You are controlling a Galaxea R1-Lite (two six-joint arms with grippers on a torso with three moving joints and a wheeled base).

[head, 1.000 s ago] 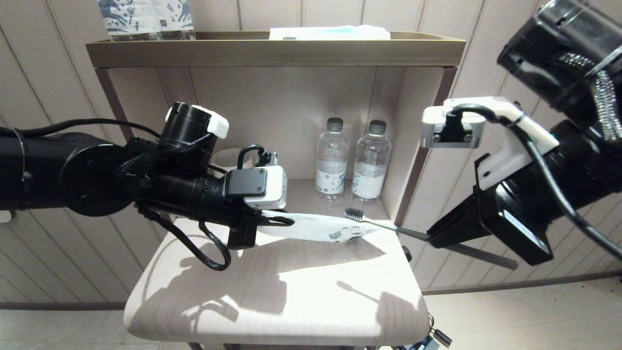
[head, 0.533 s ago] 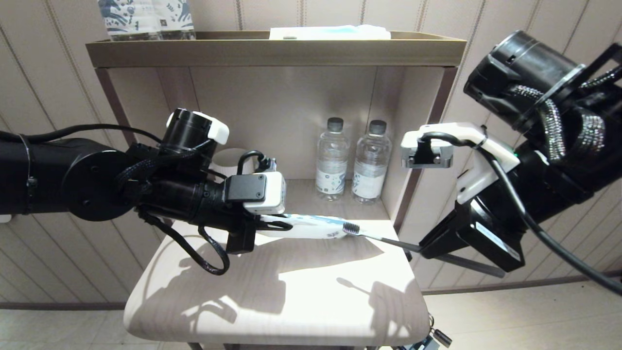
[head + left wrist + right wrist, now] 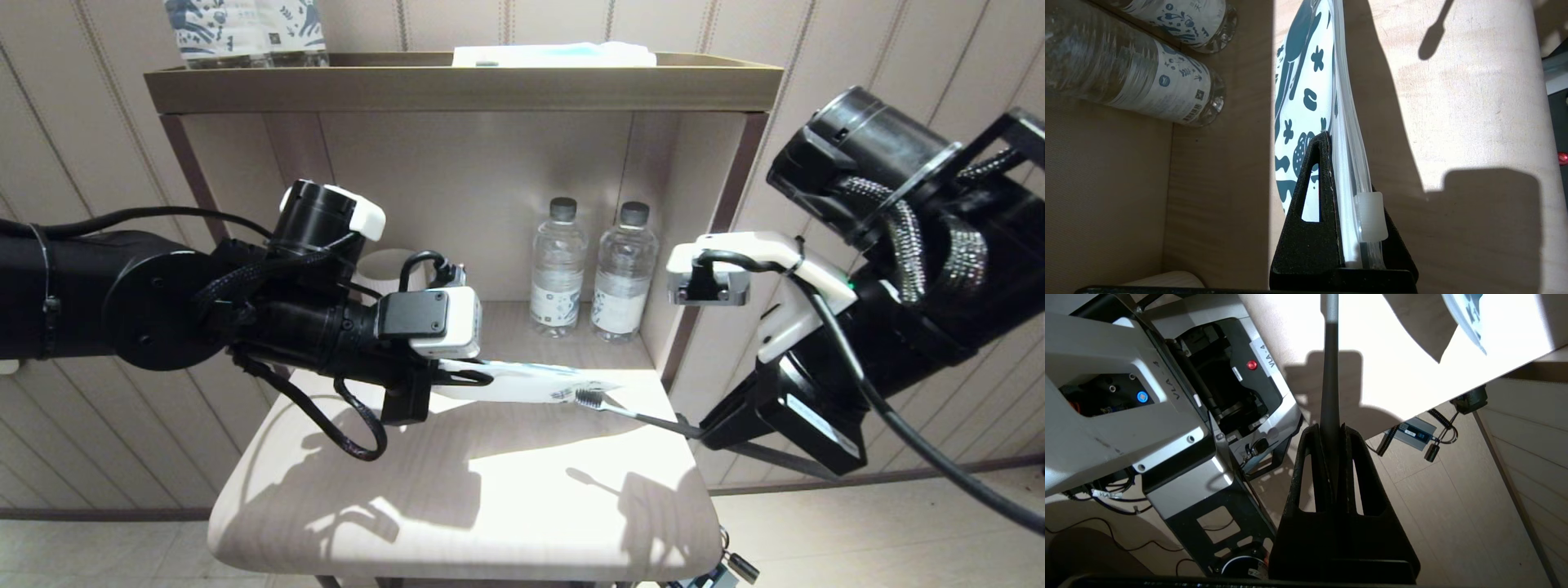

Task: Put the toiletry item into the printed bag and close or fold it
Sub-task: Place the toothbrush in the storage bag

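Observation:
The printed bag [image 3: 531, 382], white with a blue print, hangs level above the table with my left gripper [image 3: 469, 376] shut on its left end. In the left wrist view the bag [image 3: 1302, 81] runs away from the left gripper [image 3: 1345, 163], and the white zip slider [image 3: 1370, 216] sits by the fingers. My right gripper [image 3: 704, 430] is shut on the handle of the toiletry item [image 3: 620, 408], a thin toothbrush. Its dark bristle head touches the bag's right end at the lower edge; I cannot tell whether it is inside. The right wrist view shows the handle [image 3: 1329, 375] pinched in the right gripper [image 3: 1329, 430].
Two water bottles [image 3: 558, 269] [image 3: 624, 273] stand in the shelf niche behind the bag, and a white cup [image 3: 384, 265] sits behind my left arm. Printed packs [image 3: 245, 33] rest on the top shelf. The pale table [image 3: 457, 506] lies below, its right edge near my right gripper.
My right gripper has moved down with the toothbrush; the bristle head went from above the bag's right end to its lower right edge. The left arm barely moved.

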